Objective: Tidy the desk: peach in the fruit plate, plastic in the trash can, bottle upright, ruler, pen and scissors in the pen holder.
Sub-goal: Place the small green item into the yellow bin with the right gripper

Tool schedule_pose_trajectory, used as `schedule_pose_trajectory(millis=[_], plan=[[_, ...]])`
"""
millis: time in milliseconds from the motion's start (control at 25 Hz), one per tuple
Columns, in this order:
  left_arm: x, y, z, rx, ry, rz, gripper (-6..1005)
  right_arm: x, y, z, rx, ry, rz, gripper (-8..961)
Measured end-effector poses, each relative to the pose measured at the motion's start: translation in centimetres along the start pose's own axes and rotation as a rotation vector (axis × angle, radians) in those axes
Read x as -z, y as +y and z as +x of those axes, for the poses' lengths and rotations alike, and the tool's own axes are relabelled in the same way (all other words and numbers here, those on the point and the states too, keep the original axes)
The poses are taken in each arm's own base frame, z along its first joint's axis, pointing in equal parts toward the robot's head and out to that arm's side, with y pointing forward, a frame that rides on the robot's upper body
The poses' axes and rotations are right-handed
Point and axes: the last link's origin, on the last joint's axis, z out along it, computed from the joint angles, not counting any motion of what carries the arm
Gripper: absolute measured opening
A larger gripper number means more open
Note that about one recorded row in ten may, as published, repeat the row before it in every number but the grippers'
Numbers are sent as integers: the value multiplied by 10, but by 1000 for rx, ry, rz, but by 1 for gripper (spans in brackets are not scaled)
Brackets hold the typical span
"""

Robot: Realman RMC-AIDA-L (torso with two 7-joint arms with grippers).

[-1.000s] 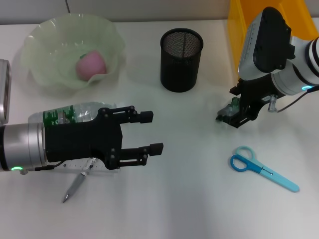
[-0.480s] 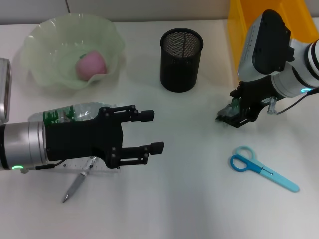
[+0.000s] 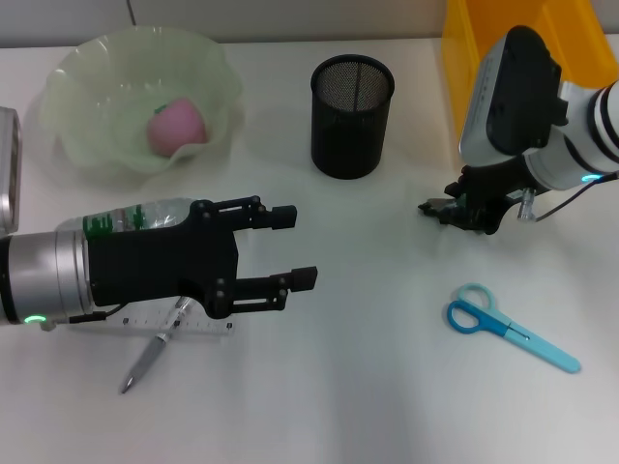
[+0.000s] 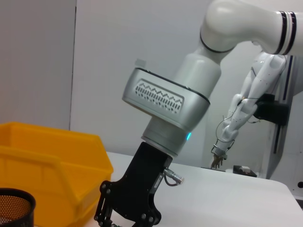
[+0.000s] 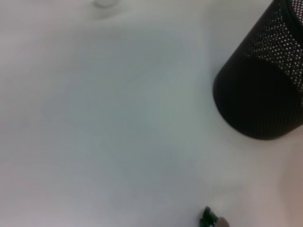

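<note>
The pink peach [image 3: 176, 126] lies in the pale green fruit plate [image 3: 87, 155] at the back left. A clear bottle [image 3: 131, 217] with a green label lies on its side, partly under my left arm. My left gripper [image 3: 295, 246] hovers open just beyond it, holding nothing. Beneath that arm lie the clear ruler [image 3: 189, 325] and the grey pen [image 3: 145, 362]. My right gripper [image 3: 453, 208] is closing on the plastic [image 5: 208, 217], seen only as a small green scrap. Blue scissors [image 3: 508, 328] rest at the front right. The black mesh pen holder [image 3: 353, 116] stands at the back centre.
A yellow trash can [image 3: 464, 39] stands at the back right, behind my right arm; it also shows in the left wrist view [image 4: 47, 161]. A silver object [image 3: 8, 174] sits at the left edge. White tabletop [image 3: 368, 387] stretches across the front.
My right gripper has come down slightly and is closing on the green plastic, so it barely shows in the head view. The left gripper has drifted slightly.
</note>
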Motion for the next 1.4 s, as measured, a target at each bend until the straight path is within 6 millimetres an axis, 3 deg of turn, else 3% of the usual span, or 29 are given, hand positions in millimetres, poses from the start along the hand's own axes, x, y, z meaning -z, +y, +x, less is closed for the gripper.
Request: schedule_pose_trajectory(millis=[80,320,760,1000,1200,1400], plan=[[0,-1,0,-6,1,5,726,-2,1,1,12,2,15,334],[-1,-3,1,-9,1,9,726,0,1,-1,15,-15,26,228],[0,-8,5,-25,13,32,727,22,0,-13,-23,-133,69,161],[1,-10,5,-24,14,42,727,44,-2,-18,-136,-311,94,103],[1,-10,4,-22,27,52,727,64,1,-7,-270,-490,127,64],[1,-10,5,-38,47,59,727,86,-2,18,-394,-647,186,46]])
